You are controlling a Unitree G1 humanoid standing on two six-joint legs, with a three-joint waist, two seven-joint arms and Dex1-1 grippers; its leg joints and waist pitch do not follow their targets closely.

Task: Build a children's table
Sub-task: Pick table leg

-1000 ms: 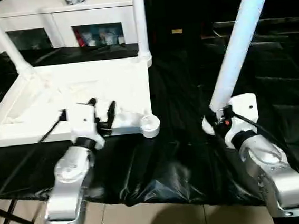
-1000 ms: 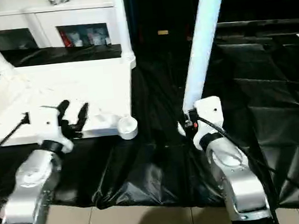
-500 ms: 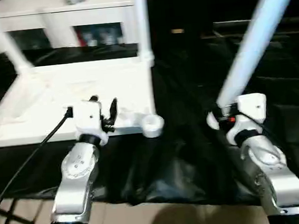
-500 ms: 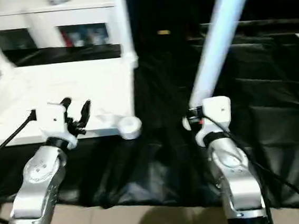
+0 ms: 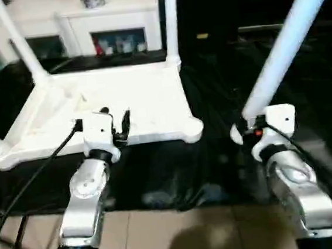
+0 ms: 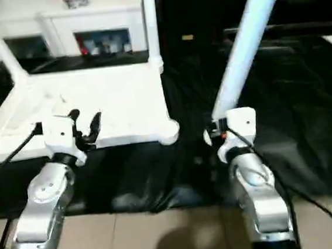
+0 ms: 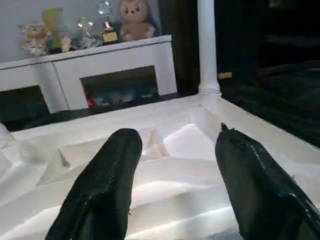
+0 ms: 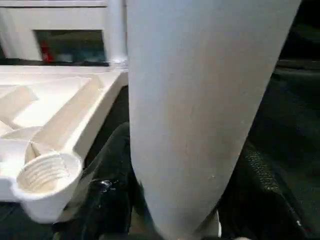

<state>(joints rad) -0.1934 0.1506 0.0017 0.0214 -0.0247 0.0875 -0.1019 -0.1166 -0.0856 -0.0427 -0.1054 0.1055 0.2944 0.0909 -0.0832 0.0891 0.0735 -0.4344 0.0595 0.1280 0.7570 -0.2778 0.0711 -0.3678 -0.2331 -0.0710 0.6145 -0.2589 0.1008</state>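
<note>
1. Over the black-covered work surface (image 5: 217, 172), the left eye view shows the tabletop (image 5: 122, 102) lying underside up, with two legs already standing in its far corners: the far-left leg (image 5: 20, 47) and the far-right leg (image 5: 171, 24). The left gripper (image 5: 116, 124) hovers over the near edge of the tabletop, its black fingers spread and nothing between them. The right gripper (image 5: 243, 130) is closed around the thick end of a third leg (image 5: 287, 42), which slants up and away to the right, well apart from the tabletop.

2. From the right eye view, the near-right corner socket (image 6: 168, 131) is bare, and the held leg's base sits to its right, not yet over it. The near-left corner runs past the picture's edge, but the left eye view shows a leg already standing in it. A white cabinet (image 6: 56, 23) stands behind the work.

3. Along the left wrist view, the two fingers (image 7: 102, 185) stand wide apart above the ribbed underside, touching nothing that I can make out.

4. Close in the right wrist view, the gripped leg fills the middle, and the threaded empty socket (image 8: 47, 172) lies just beside it.

5. Judged from this, the build is mostly done: three legs in, one in hand for the near-right socket, and only that one still to seat.
</note>
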